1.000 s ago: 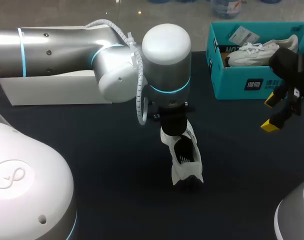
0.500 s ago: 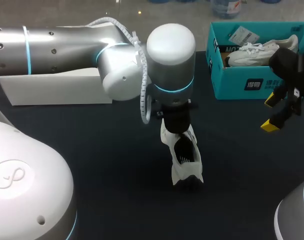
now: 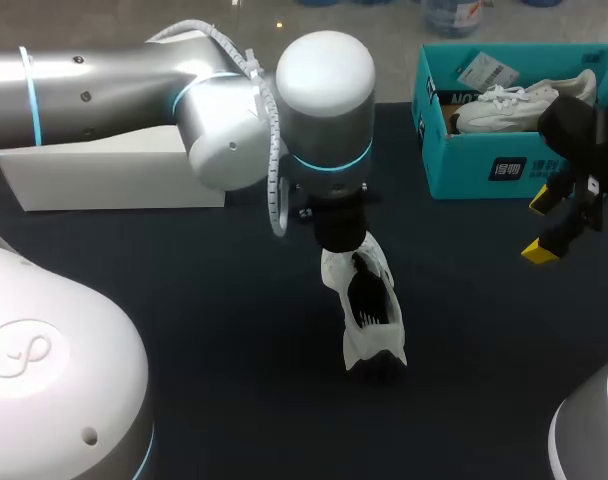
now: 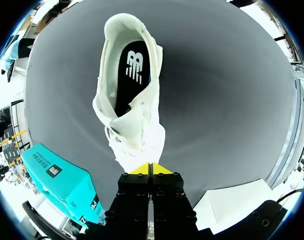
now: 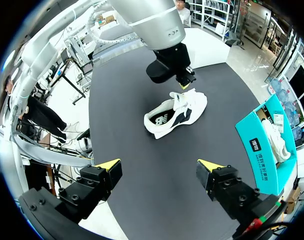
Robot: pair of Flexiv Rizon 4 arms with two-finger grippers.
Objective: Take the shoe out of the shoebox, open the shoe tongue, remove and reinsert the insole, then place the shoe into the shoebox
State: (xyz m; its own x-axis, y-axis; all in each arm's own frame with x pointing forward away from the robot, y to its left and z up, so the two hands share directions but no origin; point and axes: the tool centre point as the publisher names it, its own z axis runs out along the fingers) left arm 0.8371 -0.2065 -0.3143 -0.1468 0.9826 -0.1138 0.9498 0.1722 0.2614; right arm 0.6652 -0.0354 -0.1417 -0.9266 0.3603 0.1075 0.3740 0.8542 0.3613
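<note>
1. The left fingers [image 4: 141, 169] are pressed together with their yellow tips meeting. They appear to pinch the upper edge of the shoe tongue [image 4: 142, 142], which stands raised toward them.
2. The white shoe [image 3: 369, 315] rests near the middle of the dark tabletop [image 3: 184, 300], well apart from the teal shoebox [image 3: 484, 165]. Its black insole [image 4: 132, 75] sits inside and shows through the opening at the heel end.
3. The hold looks thin. A harder pull could slip the fabric out from between the tips, or lift and drag the whole shoe, since nothing pins it to the tabletop.
4. The right fingers [image 5: 109, 165] are spread wide and hold nothing. They hover beside the shoebox, far from the shoe. With nothing bracing the shoe, a released tongue may well spring back over the insole.
5. A second white shoe [image 3: 514, 105] lies in the shoebox, so the return could be a tight fit. The right arm is close to the box wall and could nudge it if it swings carelessly.
</note>
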